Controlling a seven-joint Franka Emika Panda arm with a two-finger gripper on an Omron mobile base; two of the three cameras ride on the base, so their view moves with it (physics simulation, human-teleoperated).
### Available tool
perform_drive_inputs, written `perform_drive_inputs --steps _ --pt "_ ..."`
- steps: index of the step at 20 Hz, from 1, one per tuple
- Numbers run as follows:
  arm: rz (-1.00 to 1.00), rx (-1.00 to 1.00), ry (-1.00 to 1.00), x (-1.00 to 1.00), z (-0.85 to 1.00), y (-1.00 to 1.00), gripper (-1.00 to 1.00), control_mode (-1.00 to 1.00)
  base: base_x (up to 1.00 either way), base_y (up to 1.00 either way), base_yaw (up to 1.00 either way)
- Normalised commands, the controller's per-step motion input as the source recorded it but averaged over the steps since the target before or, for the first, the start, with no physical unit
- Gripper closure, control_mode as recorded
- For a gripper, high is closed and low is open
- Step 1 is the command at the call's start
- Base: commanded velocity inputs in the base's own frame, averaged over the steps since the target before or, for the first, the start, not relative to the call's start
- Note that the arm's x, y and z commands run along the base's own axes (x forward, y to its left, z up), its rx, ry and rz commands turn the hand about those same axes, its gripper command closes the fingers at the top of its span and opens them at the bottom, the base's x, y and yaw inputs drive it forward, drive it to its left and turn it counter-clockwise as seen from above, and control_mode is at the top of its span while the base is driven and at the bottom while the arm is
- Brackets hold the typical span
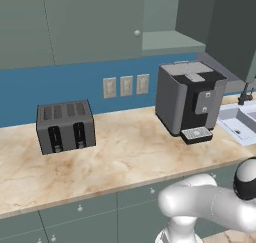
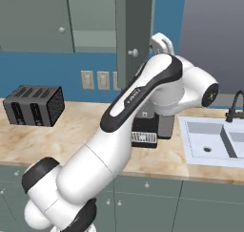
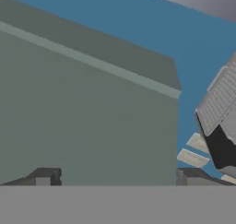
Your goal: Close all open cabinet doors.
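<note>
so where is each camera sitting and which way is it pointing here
Left base view: behind the arm on its left, looking forward and down at the toaster, coffee machine and counter; the arm's white links rise at lower right.
Right base view: behind on the right, facing the open cabinet door and sink; the arm crosses from lower left.
Hand view: on the hand, facing the door panel close up; gripper fingertips at the bottom.
Both base views share toaster, outlets and counter.

A glossy white arm of thick rounded segments fills the frame's centre and lower left, with black joint caps, a dark band bearing small lettering.
</note>
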Motion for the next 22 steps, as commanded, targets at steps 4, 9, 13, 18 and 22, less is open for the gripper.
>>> perform_drive_inputs --steps 4,9,13,18,22 --pt "0.08 -0.1 0.02 0.1 0.06 0.03 -1.0 -1.0 0.0 0.0 0.0" --pt "0.14 -0.03 0.04 0.03 0.05 0.09 -1.0 -1.0 0.0 0.0 0.0" --pt "0.16 -0.01 0.02 0.04 0.04 0.14 -1.0 -1.0 0.0 0.0 0.0" --pt "0.15 -0.04 0.0 0.0 0.01 0.17 -1.0 -1.0 0.0 0.0 0.0" --pt "0.1 -0.05 0.0 -0.02 0.0 0.26 -1.0 -1.0 0.0 0.0 0.0"
